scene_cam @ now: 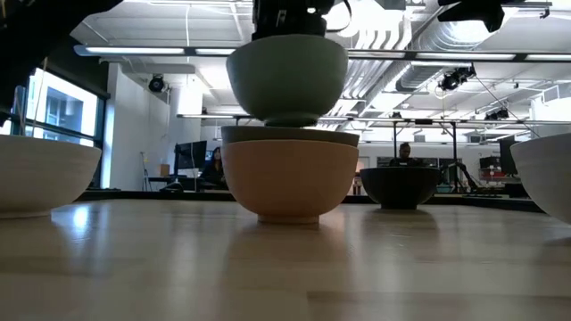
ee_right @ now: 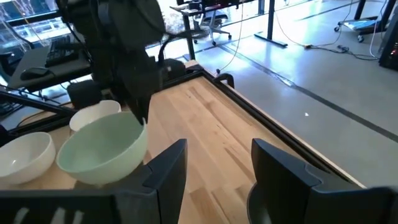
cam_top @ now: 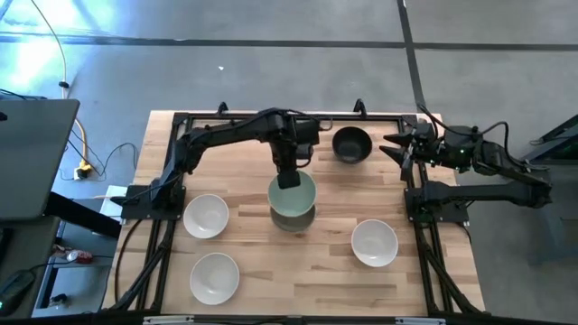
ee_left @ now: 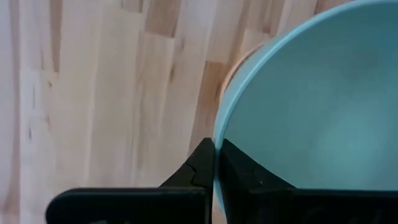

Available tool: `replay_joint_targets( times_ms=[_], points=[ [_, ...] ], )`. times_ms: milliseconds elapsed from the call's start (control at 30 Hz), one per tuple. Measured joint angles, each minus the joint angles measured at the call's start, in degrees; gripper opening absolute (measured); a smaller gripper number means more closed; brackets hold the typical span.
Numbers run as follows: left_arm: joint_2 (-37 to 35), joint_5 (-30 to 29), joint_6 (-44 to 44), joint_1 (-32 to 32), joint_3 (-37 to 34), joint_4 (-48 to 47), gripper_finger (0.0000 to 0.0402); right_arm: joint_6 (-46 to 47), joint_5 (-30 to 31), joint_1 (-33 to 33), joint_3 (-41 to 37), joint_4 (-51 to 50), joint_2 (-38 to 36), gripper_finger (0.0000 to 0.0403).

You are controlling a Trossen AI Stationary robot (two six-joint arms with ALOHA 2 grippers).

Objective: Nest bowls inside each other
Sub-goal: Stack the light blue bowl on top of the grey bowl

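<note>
**Mint bowl held above the stack at mid-worktop**

High view: the left gripper (cam_top: 288, 178) pinches the rim of the pale mint bowl (cam_top: 293, 195) over the middle of the worktop (cam_top: 298, 271). The black bowl (cam_top: 351, 144) sits near the far edge. Three white bowls rest toward the near edge, two left (cam_top: 206, 216) (cam_top: 214, 276), one right (cam_top: 374, 243). The right gripper (cam_top: 397, 147) waits at the far right corner.

Low view: the mint bowl hangs just clear above a grey-taupe bowl (scene_cam: 290, 135) nested in the peach-orange bowl (scene_cam: 289, 178).

Left wrist view: both fingers (ee_left: 200, 163) clamp the mint rim.

Right wrist view: the right fingers (ee_right: 166, 167) stand apart, empty.
</note>
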Motion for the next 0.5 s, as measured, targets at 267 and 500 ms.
replay_joint_targets(
  times_ms=[267, 500],
  points=[
    [-0.03, 1.25, -1.24, -2.55, -5.96, 5.11, 0.0000, 1.27, -0.17, 0.01, 0.00, -0.21, 0.00, 0.0172],
    [0.00, 0.82, -3.06, -3.77, -9.23, 9.06, 0.0000, 1.34, -0.23, 0.00, 0.00, -0.21, 0.00, 0.0172]
  ],
)
